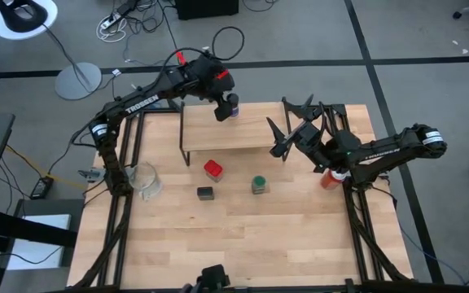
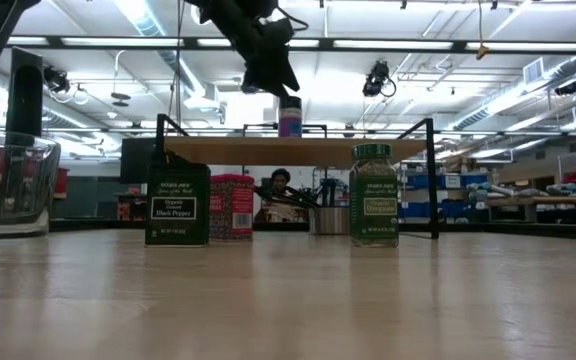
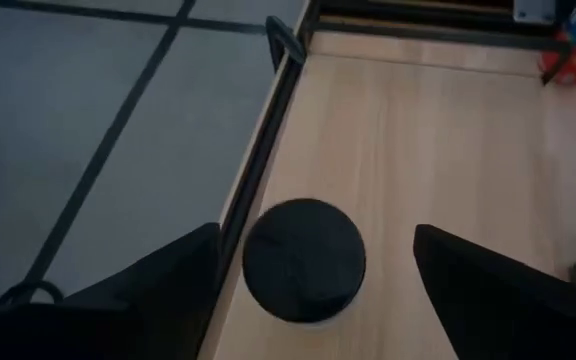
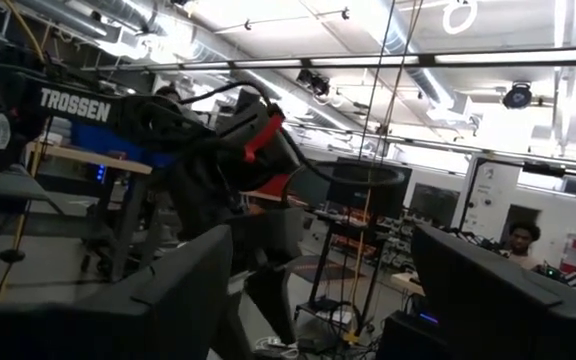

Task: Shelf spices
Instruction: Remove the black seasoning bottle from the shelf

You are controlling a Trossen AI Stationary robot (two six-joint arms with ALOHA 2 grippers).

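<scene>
Three spice containers sit on the tabletop nearest my low camera: the dark square tin in front, the red square tin just behind it, and the green jar apart to one side. From above they form a loose cluster in front of the shelf, with the dark square tin closest to me, the red square tin and the green jar a little farther in.

Beyond them, the purple-labelled jar stands upright on the shelf's plank, close to its back edge. My left gripper hangs right over it; in the left wrist view my fingers are spread wide on either side of the jar's dark lid, not touching it.

My right gripper waits at the shelf's right end, raised, fingers wide apart.

A glass cup stands at the table's left edge and a red can at its right.
</scene>
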